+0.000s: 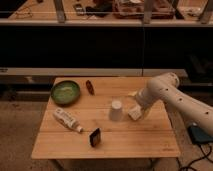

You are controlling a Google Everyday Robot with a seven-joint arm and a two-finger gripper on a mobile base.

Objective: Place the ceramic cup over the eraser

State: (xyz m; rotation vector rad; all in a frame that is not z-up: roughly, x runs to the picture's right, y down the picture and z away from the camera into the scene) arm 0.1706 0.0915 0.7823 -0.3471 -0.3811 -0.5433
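Observation:
The ceramic cup (pixel 116 111) is small, white and tapered, and stands upside down near the middle of the wooden table (pixel 145 142). The eraser (pixel 95 137), a small black block with a lighter edge, stands near the front edge, left of and in front of the cup. The two are apart. My gripper (pixel 133 113) is at the end of the white arm (pixel 165 92), which reaches in from the right. It is well above the table, just right of the cup and close to it. A whitish square shape shows at its tip.
A green bowl (pixel 65 92) sits at the back left. A small dark red object (pixel 89 87) lies beside it. A white tube with a printed label (pixel 67 120) lies left of the eraser. Dark shelving stands behind the table.

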